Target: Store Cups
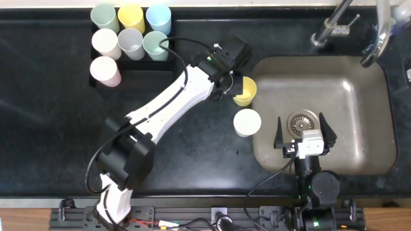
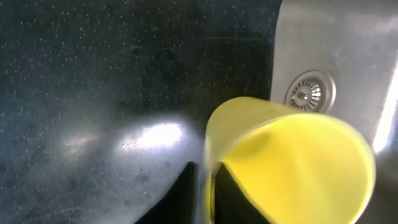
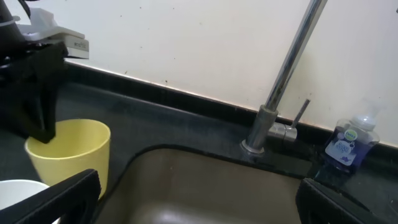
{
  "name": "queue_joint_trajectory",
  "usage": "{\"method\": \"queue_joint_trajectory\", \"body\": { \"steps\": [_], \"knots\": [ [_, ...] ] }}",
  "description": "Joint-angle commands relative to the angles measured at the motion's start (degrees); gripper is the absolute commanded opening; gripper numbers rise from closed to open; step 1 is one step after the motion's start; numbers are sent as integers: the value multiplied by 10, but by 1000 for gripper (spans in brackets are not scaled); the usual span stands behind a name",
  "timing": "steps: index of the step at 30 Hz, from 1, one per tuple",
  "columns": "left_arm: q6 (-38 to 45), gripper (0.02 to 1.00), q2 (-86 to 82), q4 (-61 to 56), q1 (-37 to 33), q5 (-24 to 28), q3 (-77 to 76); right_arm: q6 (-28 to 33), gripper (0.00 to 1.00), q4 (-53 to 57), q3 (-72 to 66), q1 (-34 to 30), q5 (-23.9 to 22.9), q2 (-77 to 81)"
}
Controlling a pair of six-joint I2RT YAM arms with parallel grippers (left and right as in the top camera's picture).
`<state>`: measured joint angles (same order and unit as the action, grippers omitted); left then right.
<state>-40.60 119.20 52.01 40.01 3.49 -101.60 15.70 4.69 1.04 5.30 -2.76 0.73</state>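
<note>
A yellow cup [image 1: 244, 91] stands upright at the sink's left rim, and my left gripper [image 1: 230, 77] is shut on its wall. One finger is inside the yellow cup [image 2: 292, 168] and one outside, with the left gripper [image 2: 208, 190] at its rim. A white cup [image 1: 247, 122] stands just in front of it on the counter. My right gripper [image 1: 304, 131] is open and holds nothing, high over the sink [image 1: 359, 128] near the drain. From there I see the yellow cup [image 3: 68, 155], the left gripper [image 3: 31, 93] and the white cup's edge [image 3: 15, 190].
A black rack [image 1: 96, 61] at the back left holds several upright cups in green, yellow, blue, white and pink. A faucet [image 1: 331, 25] rises behind the sink, with a soap bottle [image 3: 348, 146] beside it. The dark counter [image 1: 51, 128] lies between rack and sink.
</note>
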Motion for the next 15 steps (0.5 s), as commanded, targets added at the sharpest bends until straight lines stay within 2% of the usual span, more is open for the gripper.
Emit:
{"method": "queue_joint_trajectory", "body": {
  "steps": [1,6,11,12,15],
  "knots": [
    [-5,36,7,-6,-2,25,3,2,996,-3,-8,3,4,-5],
    [-10,36,1,-8,-9,23,3,2,998,-3,-8,3,4,-5],
    [-33,36,-84,14,-45,-12,3,2,998,-3,-8,3,4,-5],
    [-35,36,-108,26,-59,-23,3,2,998,-3,-8,3,4,-5],
    [-51,36,-189,115,-165,-64,3,2,998,-3,-8,3,4,-5]
  ]
}}
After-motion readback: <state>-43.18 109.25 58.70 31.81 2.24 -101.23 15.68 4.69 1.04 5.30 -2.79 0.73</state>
